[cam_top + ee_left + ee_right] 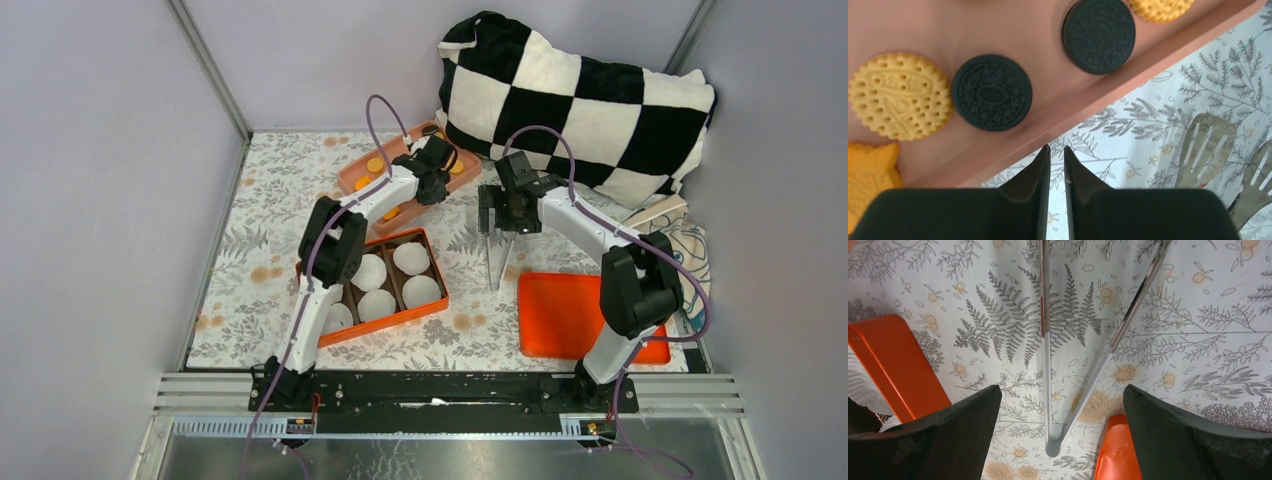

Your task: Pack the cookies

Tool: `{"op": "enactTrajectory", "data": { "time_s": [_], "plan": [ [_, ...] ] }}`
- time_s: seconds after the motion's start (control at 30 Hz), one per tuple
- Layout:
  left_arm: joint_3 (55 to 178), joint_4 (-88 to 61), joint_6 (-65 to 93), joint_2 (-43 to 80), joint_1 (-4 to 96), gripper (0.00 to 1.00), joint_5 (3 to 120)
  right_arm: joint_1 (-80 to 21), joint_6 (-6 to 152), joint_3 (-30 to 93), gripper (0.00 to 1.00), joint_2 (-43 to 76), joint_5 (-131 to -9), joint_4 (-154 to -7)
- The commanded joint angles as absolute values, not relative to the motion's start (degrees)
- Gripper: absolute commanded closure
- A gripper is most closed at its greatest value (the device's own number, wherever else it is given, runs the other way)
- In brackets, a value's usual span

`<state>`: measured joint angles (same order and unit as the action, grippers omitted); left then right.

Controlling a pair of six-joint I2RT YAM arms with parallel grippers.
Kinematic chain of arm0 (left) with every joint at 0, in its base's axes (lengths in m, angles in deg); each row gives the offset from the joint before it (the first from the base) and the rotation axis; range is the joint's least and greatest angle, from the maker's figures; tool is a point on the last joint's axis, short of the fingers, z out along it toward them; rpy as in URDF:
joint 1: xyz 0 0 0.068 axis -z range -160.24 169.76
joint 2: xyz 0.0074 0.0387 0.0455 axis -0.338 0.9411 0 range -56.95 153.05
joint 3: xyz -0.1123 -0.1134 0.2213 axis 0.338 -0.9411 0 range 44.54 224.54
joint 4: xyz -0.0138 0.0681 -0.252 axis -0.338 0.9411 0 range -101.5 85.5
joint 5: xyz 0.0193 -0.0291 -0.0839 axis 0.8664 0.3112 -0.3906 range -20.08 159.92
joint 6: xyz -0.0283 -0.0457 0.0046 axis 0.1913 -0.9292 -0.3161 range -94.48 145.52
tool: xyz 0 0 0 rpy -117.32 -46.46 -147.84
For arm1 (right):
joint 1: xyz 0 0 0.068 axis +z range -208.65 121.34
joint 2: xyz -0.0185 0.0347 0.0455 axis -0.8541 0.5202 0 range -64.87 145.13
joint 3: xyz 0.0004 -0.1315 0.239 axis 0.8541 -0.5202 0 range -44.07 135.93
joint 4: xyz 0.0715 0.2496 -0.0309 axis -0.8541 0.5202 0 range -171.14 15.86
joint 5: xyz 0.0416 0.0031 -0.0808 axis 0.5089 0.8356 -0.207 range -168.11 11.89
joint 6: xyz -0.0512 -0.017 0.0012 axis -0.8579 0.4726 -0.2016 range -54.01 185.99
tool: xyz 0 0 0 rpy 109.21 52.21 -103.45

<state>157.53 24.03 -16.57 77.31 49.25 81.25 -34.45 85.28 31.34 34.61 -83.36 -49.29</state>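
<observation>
The cookies lie in a pink tray at the back. The left wrist view shows two black discs, two yellow discs and an irregular orange piece. Orange cookies show in the top view. My left gripper hangs over the tray's rim, nearly shut and empty. My right gripper is open above metal tongs that lie on the cloth, its fingers on either side of them and apart from them.
An orange box with white paper liners sits front left; its corner shows in the right wrist view. An orange lid lies front right. A checkered pillow fills the back. The tongs' slotted ends lie right of the tray.
</observation>
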Motion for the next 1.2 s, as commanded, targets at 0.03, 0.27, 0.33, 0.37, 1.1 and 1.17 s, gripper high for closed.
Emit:
{"op": "enactTrajectory", "data": {
  "time_s": [0.03, 0.27, 0.33, 0.37, 1.1, 1.17],
  "plan": [
    [162.60, 21.63, -14.25, 79.65, 48.41, 0.80, 84.69, -34.72, 85.15, 28.75, 0.00, 30.80, -82.49, -50.90],
    [158.92, 17.51, -14.74, 76.01, 48.58, 0.80, 82.31, -34.66, 85.11, 28.12, 0.00, 30.51, -81.53, -51.26],
    [158.05, 16.39, -14.80, 75.26, 48.58, 0.79, 82.78, -34.66, 85.06, 28.42, 0.00, 30.92, -80.92, -51.27],
    [158.32, 16.20, -14.48, 75.42, 48.58, 0.79, 83.20, -34.66, 85.06, 28.72, 0.00, 31.19, -80.61, -51.26],
    [165.92, 17.59, -14.27, 84.88, 45.20, 0.78, 82.13, -34.72, 84.96, 27.97, 0.00, 32.59, -78.21, -51.78],
    [163.93, 17.39, -15.19, 84.42, 45.29, 0.78, 80.63, -34.67, 85.04, 27.95, 0.00, 32.60, -78.25, -51.74]
  ]
}}
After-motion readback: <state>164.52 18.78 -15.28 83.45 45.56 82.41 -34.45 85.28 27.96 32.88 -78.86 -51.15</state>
